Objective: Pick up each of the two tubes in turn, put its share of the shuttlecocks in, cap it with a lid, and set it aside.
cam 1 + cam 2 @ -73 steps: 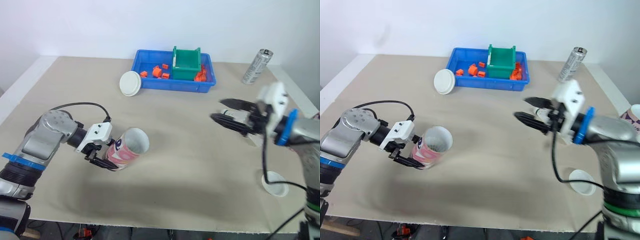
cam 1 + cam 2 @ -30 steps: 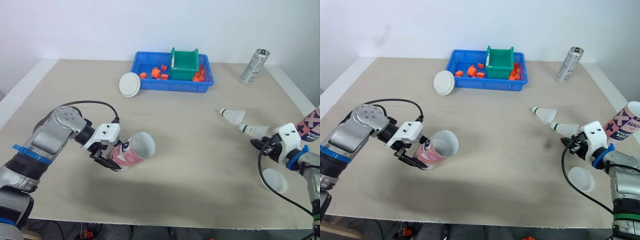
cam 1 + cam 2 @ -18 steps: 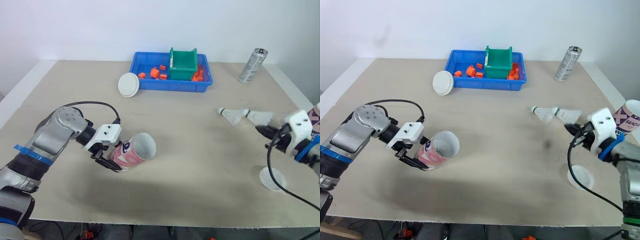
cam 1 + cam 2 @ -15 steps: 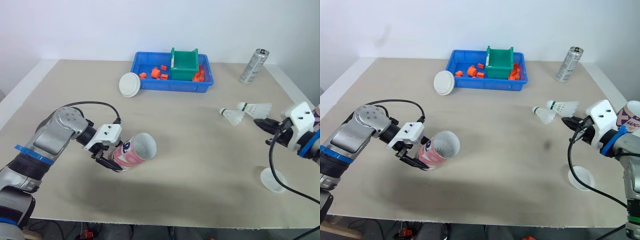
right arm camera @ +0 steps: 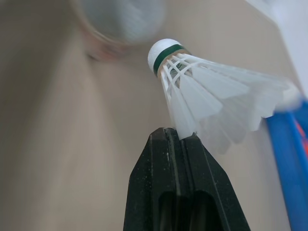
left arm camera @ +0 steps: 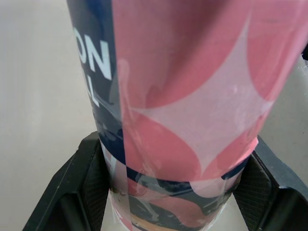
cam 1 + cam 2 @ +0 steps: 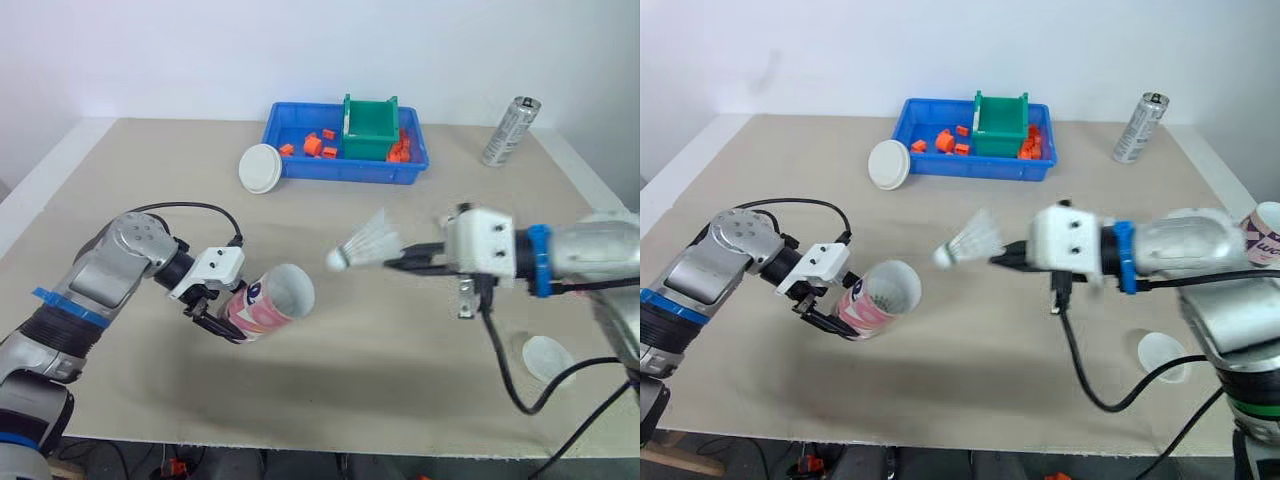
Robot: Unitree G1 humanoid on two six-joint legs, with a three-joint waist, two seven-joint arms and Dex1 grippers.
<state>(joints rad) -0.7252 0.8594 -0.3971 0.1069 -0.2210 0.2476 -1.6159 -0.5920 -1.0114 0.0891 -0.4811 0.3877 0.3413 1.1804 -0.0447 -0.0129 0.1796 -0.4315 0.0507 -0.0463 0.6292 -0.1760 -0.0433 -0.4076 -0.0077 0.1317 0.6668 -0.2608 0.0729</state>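
While the tube (image 7: pixel 268 303) is clamped by the left gripper (image 7: pixel 218 318), a shuttlecock (image 7: pixel 365 244) is pinched by the right gripper (image 7: pixel 392 264).
Its cork (image 7: pixel 336 261) should be lined up with the tube's mouth (image 7: pixel 291 290), seemingly just short of it.

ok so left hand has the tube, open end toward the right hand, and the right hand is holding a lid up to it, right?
Not a lid. The right hand is shut on a shuttlecock, pinched by its feathers, cork end toward the tube; the right wrist view shows it. The left hand does hold the tube, open end toward the right hand.
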